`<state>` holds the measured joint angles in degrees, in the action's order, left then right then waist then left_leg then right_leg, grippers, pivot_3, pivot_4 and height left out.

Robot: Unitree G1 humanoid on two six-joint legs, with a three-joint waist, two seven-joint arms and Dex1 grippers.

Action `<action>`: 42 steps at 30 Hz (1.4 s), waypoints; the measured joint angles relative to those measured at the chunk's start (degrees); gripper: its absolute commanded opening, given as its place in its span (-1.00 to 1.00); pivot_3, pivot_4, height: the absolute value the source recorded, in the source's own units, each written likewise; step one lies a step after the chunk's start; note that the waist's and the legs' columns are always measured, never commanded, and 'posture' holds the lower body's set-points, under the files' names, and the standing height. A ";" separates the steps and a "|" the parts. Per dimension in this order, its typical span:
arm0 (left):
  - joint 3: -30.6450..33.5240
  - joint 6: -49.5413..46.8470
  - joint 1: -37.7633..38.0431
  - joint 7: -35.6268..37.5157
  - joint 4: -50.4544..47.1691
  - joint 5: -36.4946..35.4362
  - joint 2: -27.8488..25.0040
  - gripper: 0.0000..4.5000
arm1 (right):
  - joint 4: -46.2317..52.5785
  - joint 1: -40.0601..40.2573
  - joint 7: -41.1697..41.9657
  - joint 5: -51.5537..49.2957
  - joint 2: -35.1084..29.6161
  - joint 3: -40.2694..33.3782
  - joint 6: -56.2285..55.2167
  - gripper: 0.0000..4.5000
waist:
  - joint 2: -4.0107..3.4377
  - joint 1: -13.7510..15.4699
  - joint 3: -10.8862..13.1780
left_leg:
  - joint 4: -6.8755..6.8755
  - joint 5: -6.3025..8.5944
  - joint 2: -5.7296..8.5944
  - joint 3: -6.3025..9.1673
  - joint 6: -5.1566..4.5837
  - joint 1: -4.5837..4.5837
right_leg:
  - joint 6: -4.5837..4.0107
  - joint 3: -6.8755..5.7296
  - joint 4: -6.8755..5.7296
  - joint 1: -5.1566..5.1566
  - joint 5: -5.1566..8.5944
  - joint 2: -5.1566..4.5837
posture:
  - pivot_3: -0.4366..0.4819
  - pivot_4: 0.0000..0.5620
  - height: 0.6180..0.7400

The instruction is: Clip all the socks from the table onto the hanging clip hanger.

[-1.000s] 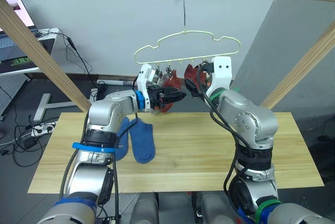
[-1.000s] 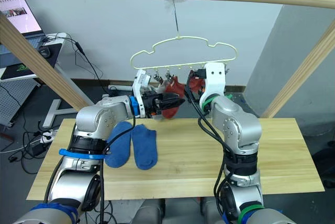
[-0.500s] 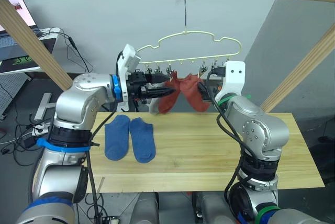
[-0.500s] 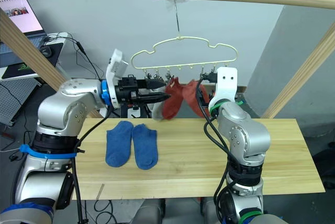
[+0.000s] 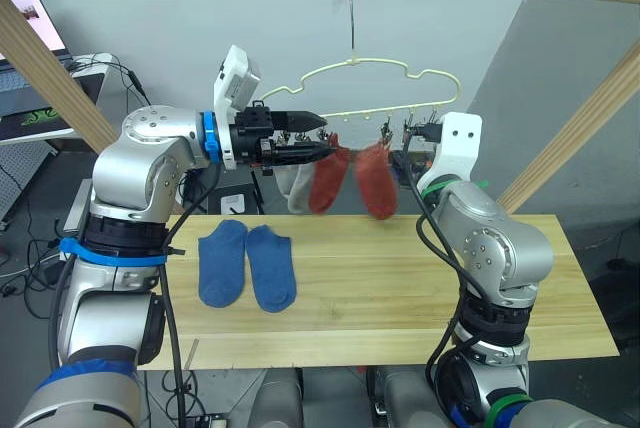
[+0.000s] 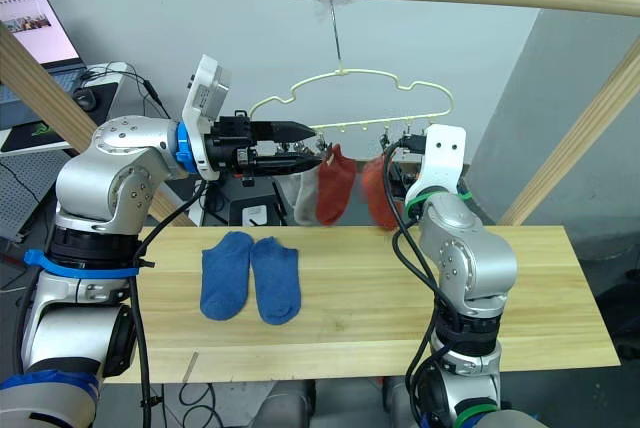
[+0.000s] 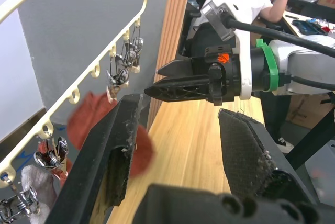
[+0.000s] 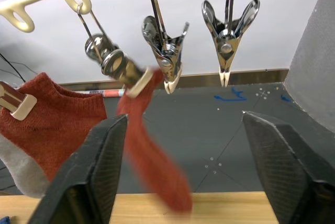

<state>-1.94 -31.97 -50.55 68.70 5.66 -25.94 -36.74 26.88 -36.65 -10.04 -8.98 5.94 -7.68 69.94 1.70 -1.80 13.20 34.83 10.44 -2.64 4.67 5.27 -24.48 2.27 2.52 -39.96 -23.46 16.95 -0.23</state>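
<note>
Rust-red socks (image 5: 375, 176) clipped on clip hanger (image 5: 357, 76), between both wide-spread, empty end effectors

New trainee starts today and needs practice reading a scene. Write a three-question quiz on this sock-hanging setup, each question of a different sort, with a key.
1. True or false: two blue socks lie side by side on the table.
2. Multiple choice: what colour are the two socks hanging nearest the right gripper? A) blue B) rust-red C) green
3. Fill in: the left gripper is ____, with nothing between its fingers.

Key
1. True. Both lie flat on the table; the clip hanger holds no blue sock.
2. B. A light grey sock hangs beside them, on the left gripper's side.
3. Open. The right gripper is open too, just below the metal clips.
</note>
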 measured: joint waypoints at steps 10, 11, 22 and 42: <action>0.00 -0.04 0.51 -3.42 0.86 1.24 0.25 0.18 | -4.64 -3.48 1.18 -0.07 -0.31 0.00 -2.73 0.59 | 0.00 0.03 0.00 | 0.01 0.00 0.00 0.01 0.00 -0.01 | 0.00 -0.01 -0.01 0.00 0.00 0.00 | 0.10 -0.45 1.00; 0.00 -0.05 0.53 -3.69 0.84 1.24 0.25 0.18 | -4.90 -3.48 1.27 -0.08 -0.29 0.00 -2.94 0.59 | 0.00 0.04 0.00 | 0.01 0.00 0.00 0.00 0.00 -0.01 | 0.00 0.00 -0.01 0.00 0.00 0.00 | 0.12 -0.45 1.00; 0.00 -0.11 0.73 -4.97 0.81 1.22 0.48 0.18 | -5.79 -3.48 1.66 -0.06 -0.21 0.05 -3.35 0.20 | 0.00 0.12 0.00 | 0.02 0.00 0.00 0.01 0.00 -0.01 | -0.01 -0.01 -0.04 -0.01 -0.01 0.00 | 0.11 -0.45 1.00; 0.01 -1.00 1.53 -5.79 -0.13 1.19 0.62 0.18 | -18.34 -7.87 4.54 -0.04 -6.01 -0.52 -11.99 0.20 | 0.00 0.14 0.00 | 0.03 0.00 0.00 0.00 0.00 -0.01 | -0.02 -0.01 -0.06 -0.01 -0.01 0.00 | 0.15 -0.44 1.00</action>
<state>-1.93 -32.98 -49.02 62.91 5.52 -24.76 -36.13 8.54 -44.52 -5.50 -9.02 -0.07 -8.20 57.94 1.70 -1.67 13.20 34.85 10.44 -2.64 4.67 5.27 -24.49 2.25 2.52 -40.02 -23.47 16.93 -0.23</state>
